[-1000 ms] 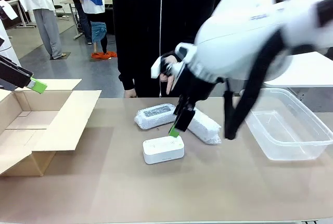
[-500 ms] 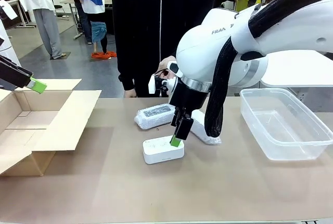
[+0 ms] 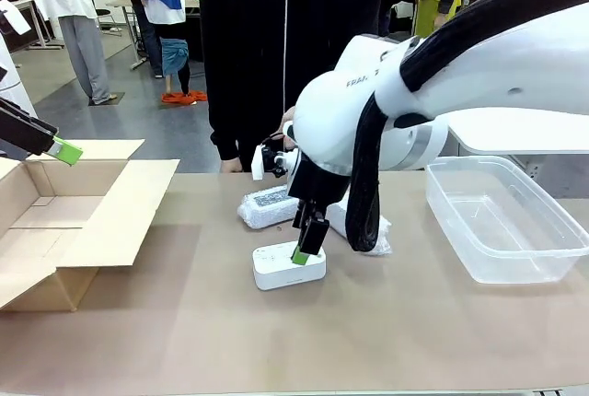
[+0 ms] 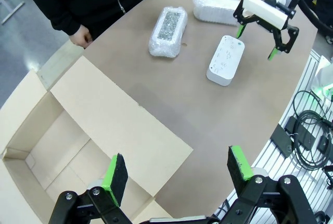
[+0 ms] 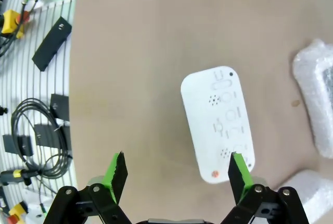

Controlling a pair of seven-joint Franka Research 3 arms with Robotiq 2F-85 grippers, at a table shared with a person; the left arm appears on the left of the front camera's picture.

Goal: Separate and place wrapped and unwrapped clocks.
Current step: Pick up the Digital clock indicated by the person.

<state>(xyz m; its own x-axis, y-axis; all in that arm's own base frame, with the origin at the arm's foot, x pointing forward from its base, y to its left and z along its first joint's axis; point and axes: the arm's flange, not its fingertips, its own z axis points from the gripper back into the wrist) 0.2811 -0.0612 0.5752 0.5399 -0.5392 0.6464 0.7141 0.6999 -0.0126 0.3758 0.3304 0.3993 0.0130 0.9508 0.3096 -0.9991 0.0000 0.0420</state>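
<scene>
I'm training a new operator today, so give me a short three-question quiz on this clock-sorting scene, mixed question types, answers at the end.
1. True or false: the right gripper is shut on the white clock.
2. How many bubble-wrapped bundles lie on the table? A) one B) two C) four
3. What does the left gripper hover over?
Key: 1. False, its jaws stand open over the clock. 2. B. 3. The open cardboard box.
</scene>
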